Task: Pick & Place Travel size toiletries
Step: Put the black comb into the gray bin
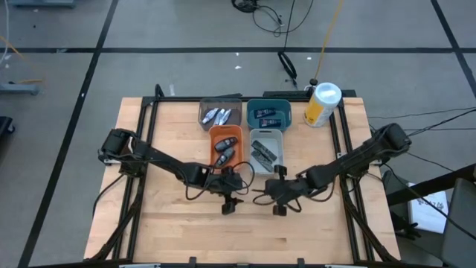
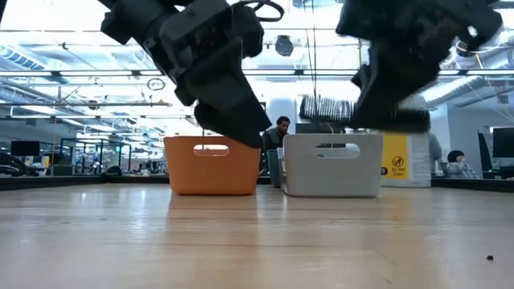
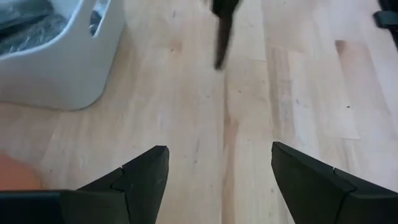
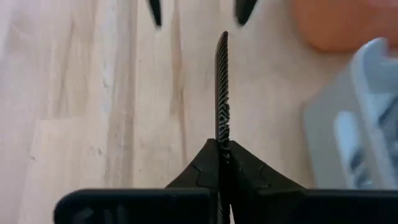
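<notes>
My right gripper [image 4: 222, 146] is shut on a slim black bar [image 4: 222, 87], which shows edge-on in the right wrist view and as a toothed strip [image 2: 337, 111] in the low view. My left gripper [image 3: 217, 155] stands open over bare wood just left of it [image 1: 230, 202], holding nothing. At the table's far middle stand several bins. The dark grey bin [image 1: 220, 104] holds silvery tubes and the teal bin [image 1: 268, 103] holds dark blue tubes. The orange bin [image 1: 214, 134] holds dark ovals, and the light grey bin [image 1: 265, 134] holds two black bars. My right gripper pinches the middle of the black bar [image 4: 222, 138] between its two fingers, with a pad on each flat side. The fingers slant down toward the table's middle. The bar sticks out past the fingertips, edge up. It hangs about level and clear of the table [image 2: 321, 111].
A yellow-and-white canister [image 1: 322, 104] stands at the far right beside the bins. Black frame rails [image 1: 141, 149] run along the table's left and right sides. Bare wood lies in front of both grippers, toward the near edge.
</notes>
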